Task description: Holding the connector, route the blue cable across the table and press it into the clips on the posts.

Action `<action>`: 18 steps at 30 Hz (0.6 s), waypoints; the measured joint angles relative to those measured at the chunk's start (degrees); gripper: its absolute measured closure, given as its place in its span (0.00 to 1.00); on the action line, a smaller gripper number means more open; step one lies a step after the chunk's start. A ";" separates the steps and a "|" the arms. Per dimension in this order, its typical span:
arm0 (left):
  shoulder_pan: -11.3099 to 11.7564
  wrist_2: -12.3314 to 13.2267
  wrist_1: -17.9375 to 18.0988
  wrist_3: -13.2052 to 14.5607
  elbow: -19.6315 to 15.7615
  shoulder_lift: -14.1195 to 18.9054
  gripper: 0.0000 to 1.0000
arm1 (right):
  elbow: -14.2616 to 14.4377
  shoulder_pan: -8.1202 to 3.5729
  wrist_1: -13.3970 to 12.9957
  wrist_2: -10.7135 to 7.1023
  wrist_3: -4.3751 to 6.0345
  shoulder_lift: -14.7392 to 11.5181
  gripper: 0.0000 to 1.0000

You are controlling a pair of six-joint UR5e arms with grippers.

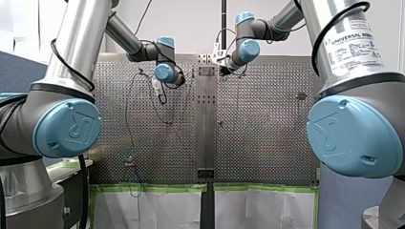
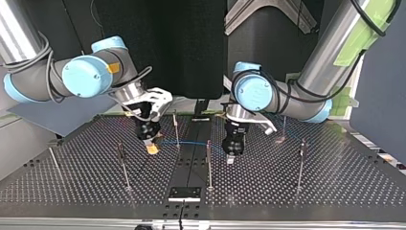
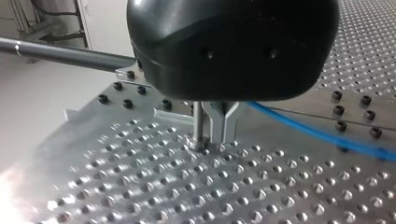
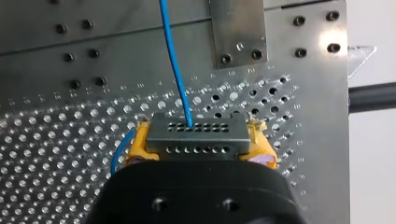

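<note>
My right end effector (image 4: 198, 145) is clenched on the connector (image 4: 196, 134) just over the counter (image 4: 56, 140), the blue cable (image 4: 175, 60) trails from it toward the top view's middle, and I think it next needs clipping onto a post (image 2: 209, 165).

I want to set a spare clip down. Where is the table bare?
Bare: top view's near-left, between outer post and next post; near-right, past the right post. Crowded: mid-table, around my right end effector, my left end effector, blue cable.
</note>
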 joint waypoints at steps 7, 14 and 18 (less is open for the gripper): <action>1.10 0.87 -0.06 -0.70 2.92 -1.75 0.98 | -0.21 -1.36 -0.17 -0.80 0.06 0.39 1.00; 1.95 0.55 -1.99 -0.75 3.34 -1.77 0.75 | -0.39 -2.28 -0.25 -1.32 0.00 0.80 1.00; 1.77 -0.35 -3.84 -0.48 3.35 -1.75 0.25 | -0.40 -2.59 -0.24 -1.36 -0.17 0.76 1.00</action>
